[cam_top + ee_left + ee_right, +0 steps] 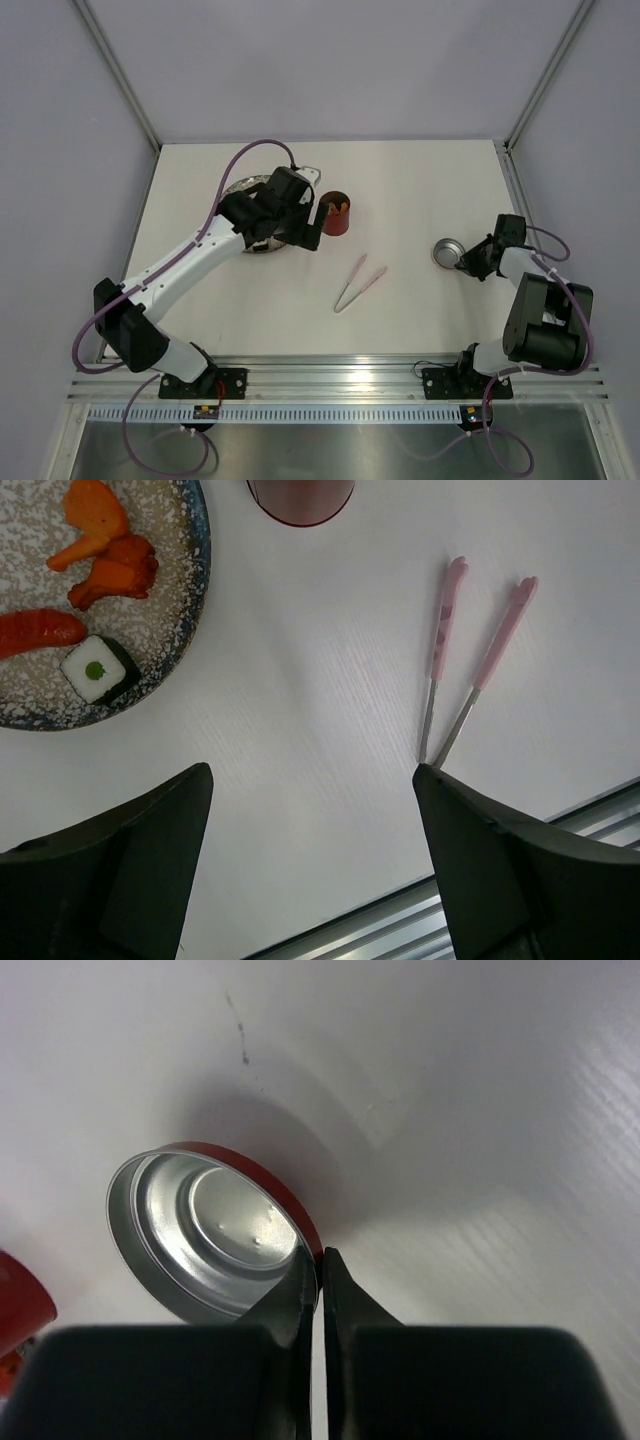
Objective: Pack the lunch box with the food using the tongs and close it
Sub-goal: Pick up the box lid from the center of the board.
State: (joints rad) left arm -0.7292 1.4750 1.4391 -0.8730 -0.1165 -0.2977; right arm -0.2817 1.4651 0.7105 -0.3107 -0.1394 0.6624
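Note:
The red lunch box [338, 216] stands open right of the speckled plate [243, 187], with an orange piece inside. Its base shows in the left wrist view [300, 500]. My left gripper [312, 222] [312, 770] hangs open and empty over bare table between the plate [185, 600] and the tongs [470, 660]. On the plate lies food [100, 555]: orange pieces, a red one, a white cube. The pink tongs [360, 283] lie mid-table. The lid [447, 252] [205, 1230] sits silver side up at the right. My right gripper [462, 258] [320, 1260] is shut on its red rim.
My left arm covers most of the plate in the top view. A metal rail [340, 380] runs along the near table edge and shows at the bottom of the left wrist view [400, 930]. White walls and frame posts enclose the table.

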